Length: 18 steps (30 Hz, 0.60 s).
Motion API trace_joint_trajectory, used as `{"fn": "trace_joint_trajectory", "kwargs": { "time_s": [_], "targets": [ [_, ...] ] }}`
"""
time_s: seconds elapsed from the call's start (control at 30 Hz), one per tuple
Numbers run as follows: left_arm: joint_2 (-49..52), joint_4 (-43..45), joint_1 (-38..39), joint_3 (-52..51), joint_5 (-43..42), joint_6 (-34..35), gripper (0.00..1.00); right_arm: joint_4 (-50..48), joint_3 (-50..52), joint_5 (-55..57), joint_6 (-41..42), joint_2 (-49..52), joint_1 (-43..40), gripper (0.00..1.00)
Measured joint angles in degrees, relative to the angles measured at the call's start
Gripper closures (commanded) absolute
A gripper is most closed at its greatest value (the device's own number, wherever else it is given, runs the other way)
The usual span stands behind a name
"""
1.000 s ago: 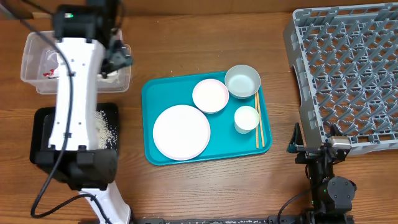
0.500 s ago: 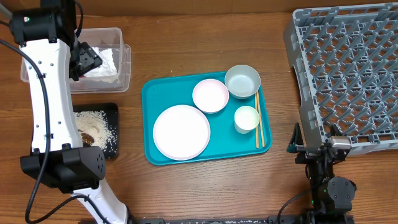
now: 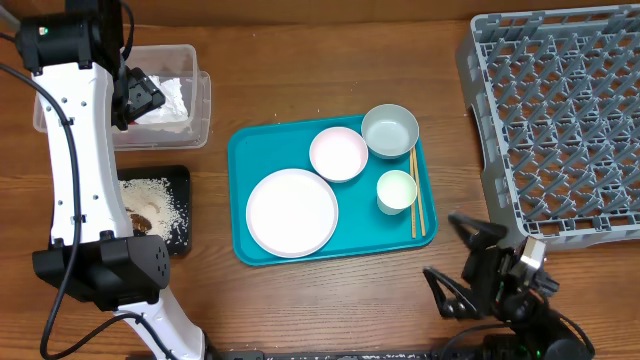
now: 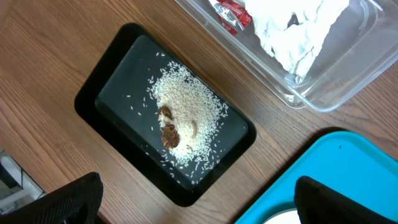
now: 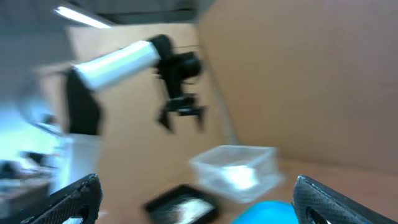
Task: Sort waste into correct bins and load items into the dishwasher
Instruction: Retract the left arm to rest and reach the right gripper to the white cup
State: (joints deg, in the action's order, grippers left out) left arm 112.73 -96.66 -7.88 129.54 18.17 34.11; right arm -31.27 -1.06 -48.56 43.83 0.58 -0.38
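Teal tray [image 3: 240,150] holds one plate [image 3: 292,212], two bowls [image 3: 339,154] [image 3: 390,131], one cup [image 3: 396,190], two chopsticks [image 3: 416,200]; left fingers [image 4: 62,199] and right fingers [image 5: 74,199] spread apart.

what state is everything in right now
clear tub: holds napkins and red wrapper
black tray: holds rice and brown scraps
white plate: empty, on teal tray
pink bowl: upright, empty
grey-green bowl: upright, empty
cup: upright, on teal tray
chopsticks: lying flat along tray edge
dish rack: empty
left gripper: open, holding nothing
right gripper: open, holding nothing
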Motion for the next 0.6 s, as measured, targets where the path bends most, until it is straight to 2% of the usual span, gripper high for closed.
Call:
{"fn": "trace_joint_trajectory", "kwargs": {
  "time_s": [0.17,0.3,0.33,0.43,0.6],
  "targets": [
    [0.0,0.0,0.0,0.0,0.02,0.0,0.0,-2.36,-0.02,0.02,16.7,0.0,0.0,0.0],
    [0.0,0.0,0.0,0.0,0.02,0.0,0.0,3.78,-2.21,2.4,22.84,0.17,0.0,0.0],
    [0.0,0.0,0.0,0.0,0.02,0.0,0.0,4.66,-3.13,2.82,22.86,0.42,0.0,0.0],
    [0.0,0.0,0.0,0.0,-0.02,0.0,0.0,16.5,-12.13,3.93,19.65,2.86,0.0,0.0],
    [0.0,0.0,0.0,0.0,-0.02,0.0,0.0,45.75,-36.37,5.16,5.18,15.37,-0.02,0.0]
  ]
}}
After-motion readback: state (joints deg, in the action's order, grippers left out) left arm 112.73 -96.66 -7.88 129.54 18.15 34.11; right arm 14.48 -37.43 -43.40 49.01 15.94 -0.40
